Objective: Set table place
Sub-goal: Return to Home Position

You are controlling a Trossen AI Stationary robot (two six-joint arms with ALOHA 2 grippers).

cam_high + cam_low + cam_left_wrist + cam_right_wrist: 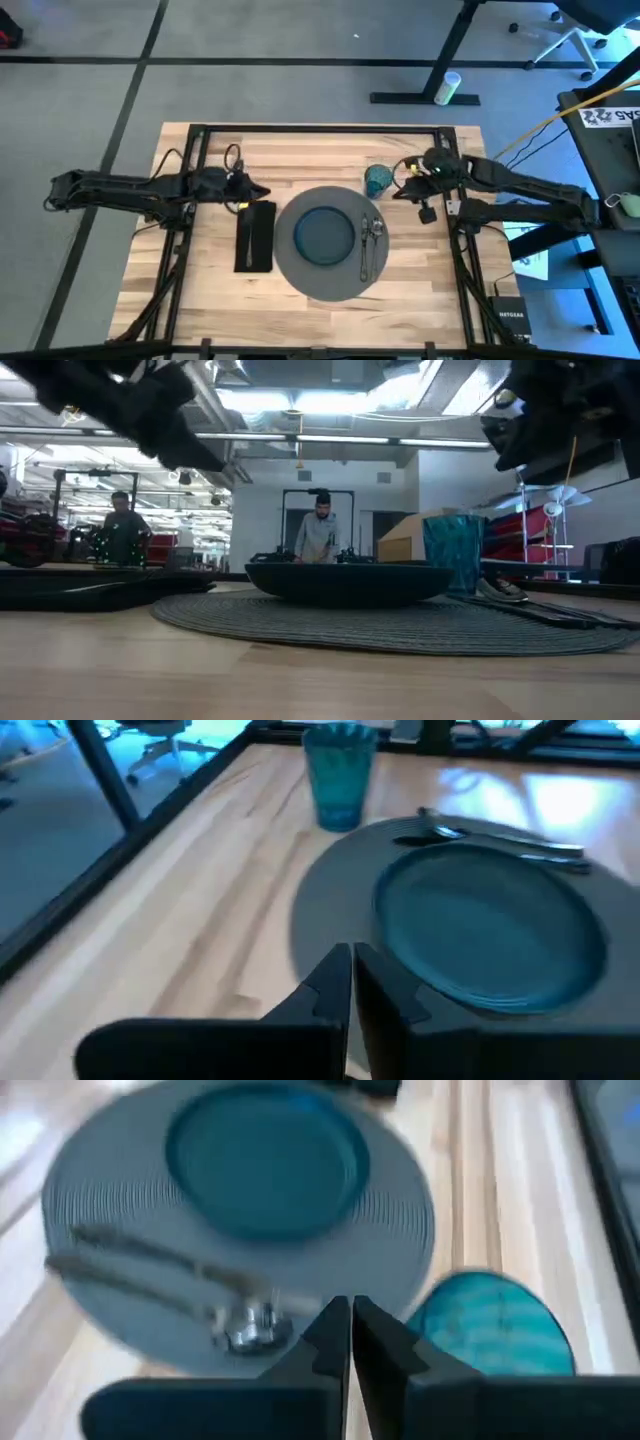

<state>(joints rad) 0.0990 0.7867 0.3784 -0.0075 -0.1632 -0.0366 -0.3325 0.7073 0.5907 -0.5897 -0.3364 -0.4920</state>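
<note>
Looking finished: dark round plate (325, 235) centred on large grey round mat (300, 278), metal knife and spoon (370, 245) on mat beside it, teal cup (378, 180) just off mat, black cloth napkin (255, 237) left; left gripper (350, 950) and right gripper (350, 1302) pinched closed, empty (only homing remains)

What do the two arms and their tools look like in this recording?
The left arm and right arm are dark, slim, jointed links, with thin black cables looping near the wrists. Each ends in a tool of two black, wedge-shaped fingers that taper to a point: the left tool and the right tool. No markings are legible.
</note>
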